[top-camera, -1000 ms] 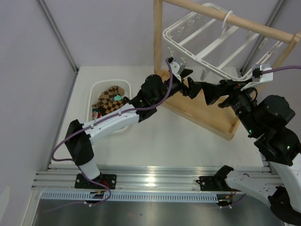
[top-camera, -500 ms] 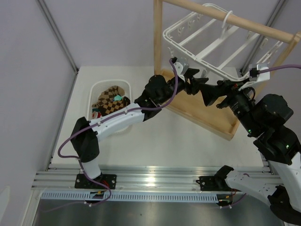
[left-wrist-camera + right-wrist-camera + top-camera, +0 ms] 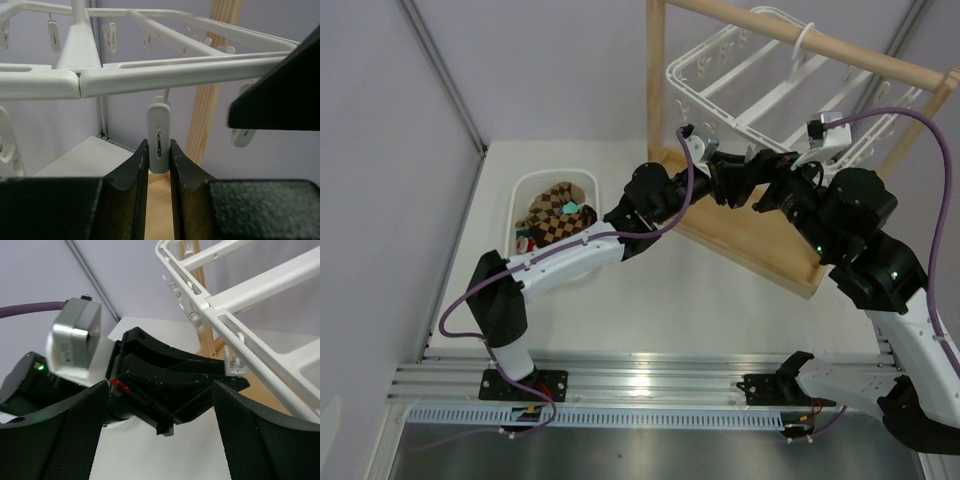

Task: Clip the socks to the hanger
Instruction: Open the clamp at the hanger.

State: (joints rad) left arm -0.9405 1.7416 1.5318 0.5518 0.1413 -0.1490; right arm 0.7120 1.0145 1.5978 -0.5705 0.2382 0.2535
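Note:
The white grid hanger (image 3: 760, 88) hangs by its hook from the wooden rod. My left gripper (image 3: 748, 166) reaches up under its near edge. In the left wrist view the left gripper (image 3: 159, 150) has both jaws pressed against the sides of one dangling white clip (image 3: 159, 125) below the hanger's bar (image 3: 150, 80). My right gripper (image 3: 767, 196) faces it from the right, open and holding nothing. In the right wrist view the right gripper (image 3: 160, 385) frames the left gripper's black fingers under the hanger (image 3: 260, 295). The socks (image 3: 552, 215), brown argyle with a teal bit, lie in the basket.
The white oval basket (image 3: 523, 190) stands at the left on the table. The wooden stand has a post (image 3: 655, 80) and a tray base (image 3: 760, 245) directly under both grippers. Other white clips (image 3: 111, 37) dangle along the hanger's bars.
The left gripper's jaws have closed in from wide open onto the clip. The right arm has swung left, bringing its gripper close to the left one.

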